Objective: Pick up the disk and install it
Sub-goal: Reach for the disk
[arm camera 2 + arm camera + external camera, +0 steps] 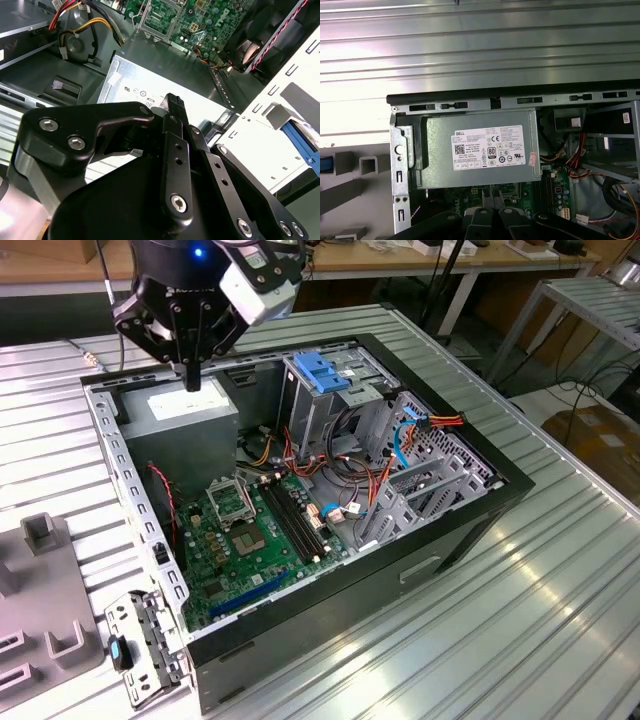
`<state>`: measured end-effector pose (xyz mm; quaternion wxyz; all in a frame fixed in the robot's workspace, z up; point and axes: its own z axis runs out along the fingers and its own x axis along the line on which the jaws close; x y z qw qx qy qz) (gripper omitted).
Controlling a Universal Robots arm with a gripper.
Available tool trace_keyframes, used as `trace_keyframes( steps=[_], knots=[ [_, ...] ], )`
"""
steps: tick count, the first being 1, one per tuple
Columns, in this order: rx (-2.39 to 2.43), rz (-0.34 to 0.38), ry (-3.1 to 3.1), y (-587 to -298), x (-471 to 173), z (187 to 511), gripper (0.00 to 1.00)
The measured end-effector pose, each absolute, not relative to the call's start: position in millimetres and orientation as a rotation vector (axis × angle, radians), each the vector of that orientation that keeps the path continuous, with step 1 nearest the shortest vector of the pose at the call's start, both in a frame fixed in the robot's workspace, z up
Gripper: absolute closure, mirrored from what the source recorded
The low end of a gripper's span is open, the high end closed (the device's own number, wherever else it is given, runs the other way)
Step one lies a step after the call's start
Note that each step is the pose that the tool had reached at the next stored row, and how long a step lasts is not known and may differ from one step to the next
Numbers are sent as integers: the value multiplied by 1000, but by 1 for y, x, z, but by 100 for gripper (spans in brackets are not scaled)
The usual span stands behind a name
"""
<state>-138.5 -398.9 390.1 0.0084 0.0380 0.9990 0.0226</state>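
- Disk [324, 164] [301, 142]: a blue edge shows in both wrist views, at the grey fixture [45, 590], outside the computer case [450, 550] to the exterior view's left.
- Surface: ribbed metal table [520, 640].
- Room: workshop, with wooden benches [400, 260] along the far side.
- Gripper [192, 375]: fingers narrow, drawn together, holding nothing. It hangs over the power supply [190, 412] in the far left corner of the case.
- Count: one open case, one power supply, one motherboard [240, 540], one light-blue latch plate [320, 372], one fixture, and one loose metal bracket [150, 640] at the near left.
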Motion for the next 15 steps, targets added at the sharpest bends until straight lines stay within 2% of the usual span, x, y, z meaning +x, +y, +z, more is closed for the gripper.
trace_keyframes(
  steps=[15],
  knots=[
    [119,71,3125,-399,-142,389,89]
  ],
)
